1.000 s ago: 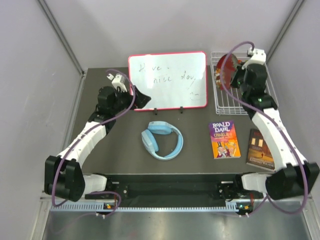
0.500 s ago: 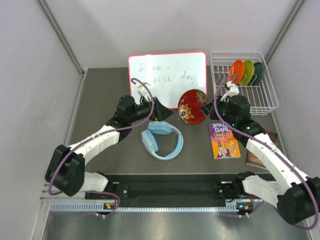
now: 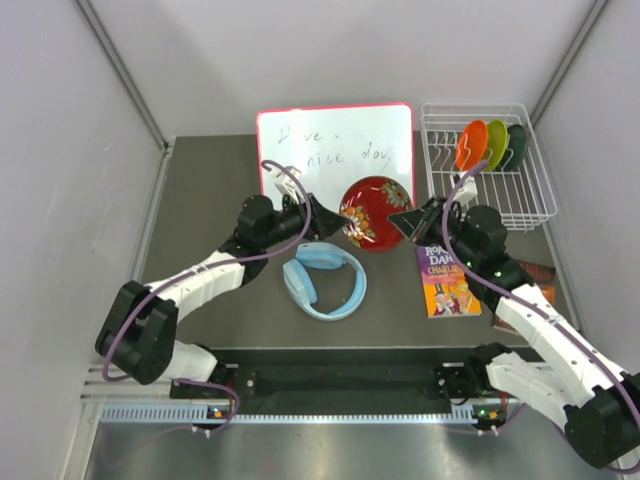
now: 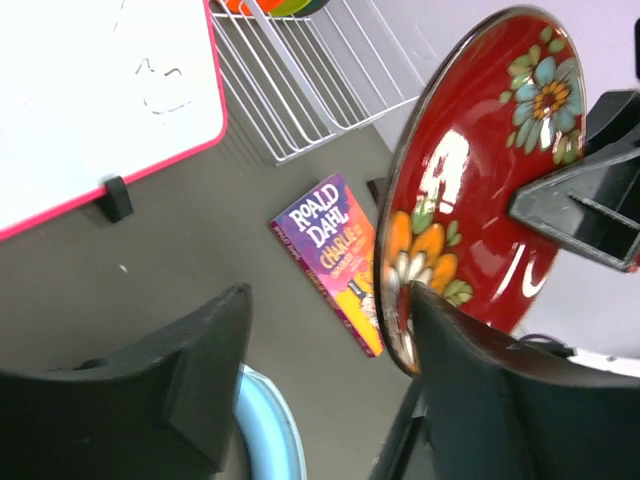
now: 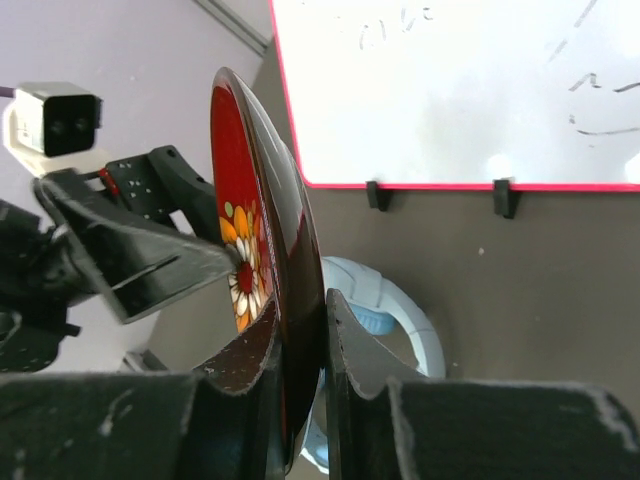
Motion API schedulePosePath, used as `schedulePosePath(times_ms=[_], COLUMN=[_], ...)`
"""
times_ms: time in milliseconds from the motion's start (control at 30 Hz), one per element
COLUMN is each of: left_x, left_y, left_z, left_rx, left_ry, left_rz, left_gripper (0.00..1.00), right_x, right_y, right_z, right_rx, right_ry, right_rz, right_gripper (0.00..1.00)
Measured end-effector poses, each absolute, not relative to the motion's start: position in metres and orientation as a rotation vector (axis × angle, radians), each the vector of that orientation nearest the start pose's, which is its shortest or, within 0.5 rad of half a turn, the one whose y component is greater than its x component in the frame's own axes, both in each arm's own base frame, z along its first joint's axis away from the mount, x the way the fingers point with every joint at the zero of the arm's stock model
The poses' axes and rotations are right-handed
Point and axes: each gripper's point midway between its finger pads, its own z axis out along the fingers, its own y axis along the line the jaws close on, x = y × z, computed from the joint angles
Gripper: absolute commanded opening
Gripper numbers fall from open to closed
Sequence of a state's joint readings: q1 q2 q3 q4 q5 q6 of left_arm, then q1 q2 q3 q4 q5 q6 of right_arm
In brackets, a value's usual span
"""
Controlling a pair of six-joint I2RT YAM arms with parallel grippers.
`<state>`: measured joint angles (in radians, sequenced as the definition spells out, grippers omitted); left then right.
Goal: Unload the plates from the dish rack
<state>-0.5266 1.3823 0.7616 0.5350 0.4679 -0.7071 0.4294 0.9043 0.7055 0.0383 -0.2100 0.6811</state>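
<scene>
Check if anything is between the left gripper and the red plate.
Nothing visible. The left gripper has its open jaws at the rim of the red plate, which the right gripper holds on edge in the air. The headphones lie below, out of the way.

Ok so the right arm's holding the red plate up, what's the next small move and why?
Probably close the left gripper on the red plate. Its jaws stand open with the plate's rim between them, while the right gripper is shut on the opposite edge, holding it in the air. It looks like a handover, so left grips first.
</scene>
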Motion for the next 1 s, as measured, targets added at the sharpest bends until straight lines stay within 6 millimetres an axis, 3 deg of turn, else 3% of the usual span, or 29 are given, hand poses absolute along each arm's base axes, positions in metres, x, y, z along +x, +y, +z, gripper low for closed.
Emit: schedulePosePath(times_ms=[167,267,333,367,400,467,667,833,933,1000], left_x=[0.312,0.311,0.31,0.31,0.31,0.308,0.308,0.311,0.311,0.309], left_y=[-0.305,-0.309,-0.31,-0.31,-0.31,-0.312,-0.309,-0.306,-0.305,-0.303], left_z=[0.229,0.231,0.233,0.234,0.234,0.238,0.248,0.245,0.245,0.246], left_rx=[0.231,0.235,0.237,0.236,0.234,0.24,0.213,0.199,0.194,0.196], left_ry=[1.785,1.774,1.758,1.753,1.748,1.732,1.704,1.709,1.71,1.708], left_rz=[-1.306,-1.321,-1.332,-1.336,-1.341,-1.358,-1.404,-1.395,-1.389,-1.379], left_gripper=[0.62,0.6,0.53,0.36,0.27,0.0,0.0,0.0,0.0,0.0], right_x=[0.279,0.273,0.271,0.27,0.27,0.271,0.275,0.278,0.278,0.277], right_y=[0.206,0.211,0.215,0.217,0.219,0.219,0.219,0.222,0.223,0.223], right_z=[0.253,0.244,0.243,0.243,0.244,0.242,0.242,0.239,0.238,0.238], right_rx=[0.084,0.083,0.074,0.069,0.064,0.07,0.097,0.096,0.098,0.094], right_ry=[1.836,1.864,1.872,1.87,1.868,1.876,1.87,1.877,1.881,1.881], right_rz=[1.055,1.088,1.107,1.117,1.125,1.123,1.14,1.15,1.152,1.156], right_gripper=[0.0,0.0,0.0,0.0,0.0,0.0,0.0,0.01,0.1,0.25])
